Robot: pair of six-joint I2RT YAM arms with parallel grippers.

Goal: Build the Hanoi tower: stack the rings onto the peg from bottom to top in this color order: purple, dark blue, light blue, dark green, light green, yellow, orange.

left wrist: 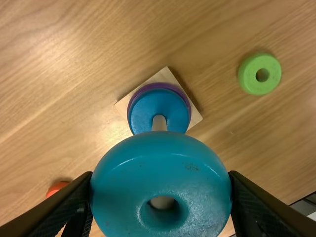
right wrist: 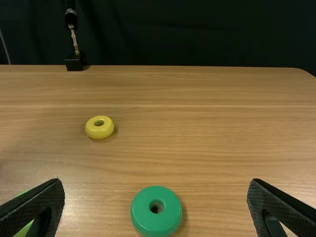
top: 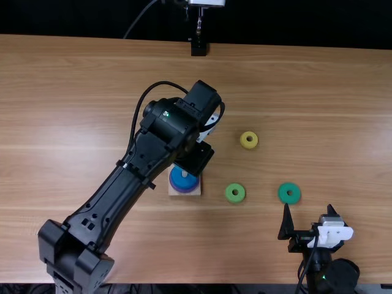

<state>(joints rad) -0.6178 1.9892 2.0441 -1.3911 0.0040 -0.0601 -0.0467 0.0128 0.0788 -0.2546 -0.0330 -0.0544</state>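
Overhead on the table point(top: 92, 73), we see the L gripper point(top: 195, 160) just above the peg point(top: 184, 174), w/ the lt. blue ring point(left wrist: 162, 182) pinched btwn its fingers. Our left wrist view has that ring over the peg, pale wood visible thru its hole; we can't tell if it's threaded on or just above the tip.

Below, on the wooden base point(top: 197, 191), we find the peg's stack: purple ring point(left wrist: 186, 100) at the bottom, dk. blue ring point(top: 184, 180) on top.

Taking the peg as clock center in the top view, w/ 12 o'clock at the table's far edge, we spot the yellow ring point(top: 249, 140) at 2 o'clock, the lt. green ring point(top: 235, 193) just past 3, near the base, & the dk. green ring point(top: 290, 193) at approx. 3, farther out. We pick up the orange ring point(left wrist: 55, 188) in the left wrist view, partly behind a finger, across the base from the lt. green ring, i.e. approx. 9 o'clock.

Btwn 3 & 4 o'clock, well apart from the peg, we have the R gripper point(top: 308, 215), fingers wide, nothing btwn them; the dk. green ring lies on the table just off its fingertips, approx. 11 o'clock from it.
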